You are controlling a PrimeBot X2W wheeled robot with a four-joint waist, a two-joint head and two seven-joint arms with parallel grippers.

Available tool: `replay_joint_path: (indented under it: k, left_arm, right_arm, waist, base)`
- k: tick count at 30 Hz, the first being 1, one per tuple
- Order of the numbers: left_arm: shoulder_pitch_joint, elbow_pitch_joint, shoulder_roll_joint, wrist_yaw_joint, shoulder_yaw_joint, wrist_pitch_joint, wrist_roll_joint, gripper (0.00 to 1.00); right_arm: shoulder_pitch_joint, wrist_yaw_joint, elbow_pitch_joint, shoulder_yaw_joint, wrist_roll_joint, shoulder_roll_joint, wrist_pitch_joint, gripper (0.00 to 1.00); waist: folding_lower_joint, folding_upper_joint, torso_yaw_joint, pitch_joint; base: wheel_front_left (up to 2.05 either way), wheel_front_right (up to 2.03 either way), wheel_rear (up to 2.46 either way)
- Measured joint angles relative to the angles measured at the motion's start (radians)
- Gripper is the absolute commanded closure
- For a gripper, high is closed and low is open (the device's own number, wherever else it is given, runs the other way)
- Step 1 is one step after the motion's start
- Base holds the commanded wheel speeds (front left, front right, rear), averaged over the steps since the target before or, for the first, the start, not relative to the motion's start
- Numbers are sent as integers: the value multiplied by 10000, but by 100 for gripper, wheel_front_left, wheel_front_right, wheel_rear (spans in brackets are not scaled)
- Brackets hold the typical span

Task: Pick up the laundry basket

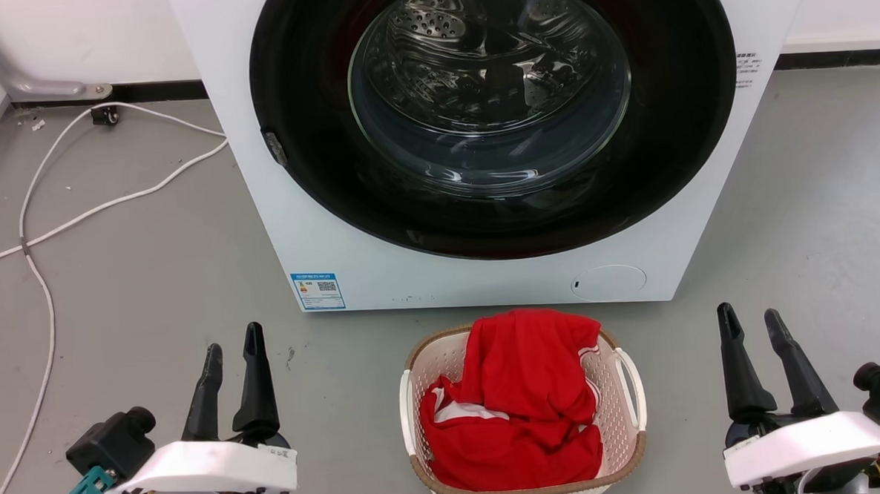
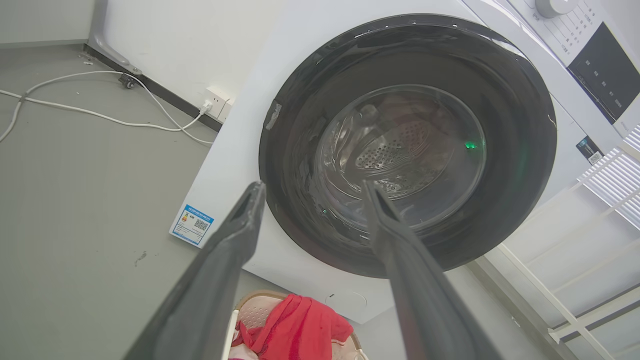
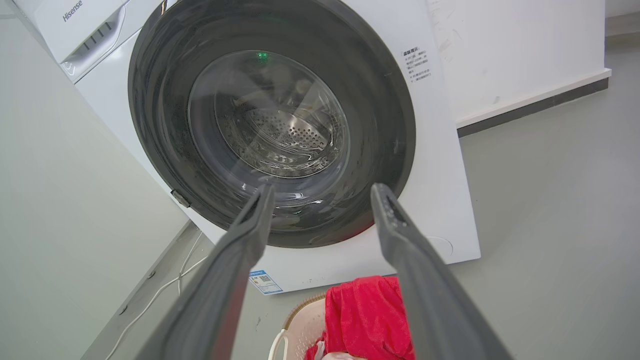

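The laundry basket (image 1: 616, 410), cream-white and perforated with a brown woven-look rim and white loop handles, sits on the grey floor just before the washing machine. Red cloth (image 1: 525, 399) with white trim fills it and drapes over its far rim. My left gripper (image 1: 233, 347) hangs open to the basket's left, well apart from it, nothing between its fingers. Open as well, my right gripper (image 1: 749, 322) stands off the basket's right side. The left wrist view catches the basket (image 2: 257, 313) below my left gripper (image 2: 314, 186). In the right wrist view the basket (image 3: 300, 327) lies under my right gripper (image 3: 322, 187).
A big white washing machine (image 1: 335, 229) with its round dark door shut stands right behind the basket. White cables (image 1: 45, 220) trail over the floor at the left. A white slatted rack (image 2: 600, 200) stands to the machine's right in the left wrist view.
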Motion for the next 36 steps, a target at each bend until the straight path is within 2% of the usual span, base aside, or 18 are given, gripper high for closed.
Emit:
replay_joint_path:
  k: [36]
  left_arm:
    - [378,-403,10,341,-451,-859,3386,0]
  right_arm:
    - [405,0,-441,217,-3753,0,-871,0]
  waist:
    - [0,0,-35,56]
  base:
    - [0,0,0]
